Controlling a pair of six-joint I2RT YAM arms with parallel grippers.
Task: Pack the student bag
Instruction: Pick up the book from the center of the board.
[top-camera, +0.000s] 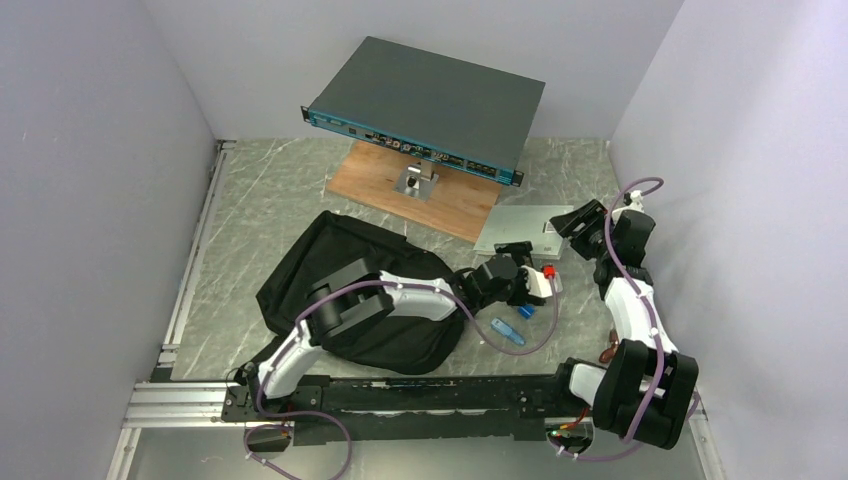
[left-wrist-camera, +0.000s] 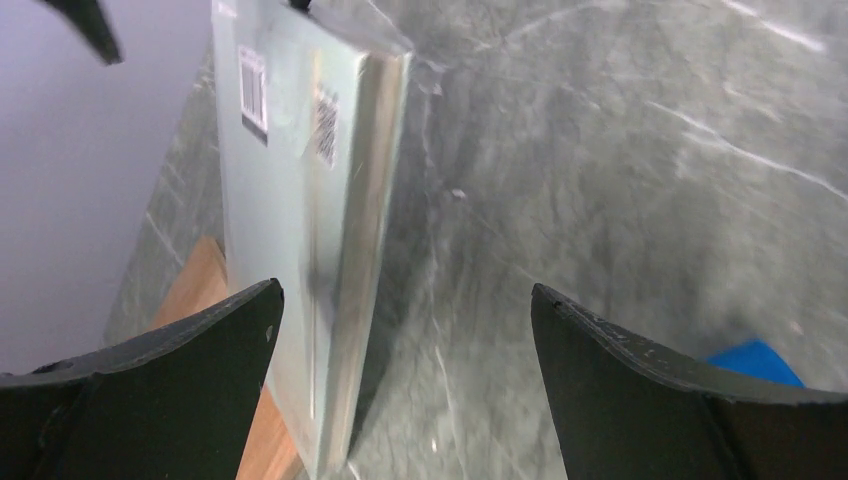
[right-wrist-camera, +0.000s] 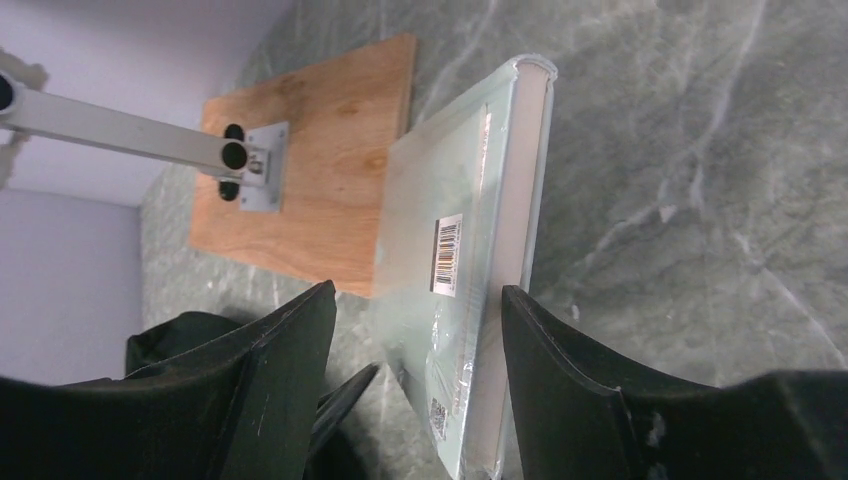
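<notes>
The grey marbled surface (top-camera: 270, 210) carries everything. At its far side a flat grey box with a teal front (top-camera: 430, 95) sits tilted on a metal post that is fixed to a wooden board (top-camera: 450, 195). The student bag (top-camera: 340, 265), black and slumped, lies left of centre on the surface, near the arms, with the left arm stretched across its right part. A pale book (top-camera: 520, 232), wrapped in clear film with barcode stickers, lies flat just beside the board's right end, apart from the bag.

The right gripper (top-camera: 572, 222) is at the book's right end. Its fingers are spread, with the book's end between them in the wrist view, and a gap shows on the cover side. The left gripper (top-camera: 530, 283) is near the book's near edge, spread wide and holding nothing. A small blue item (top-camera: 507, 332) lies on the surface just beside the bag's right edge.
</notes>
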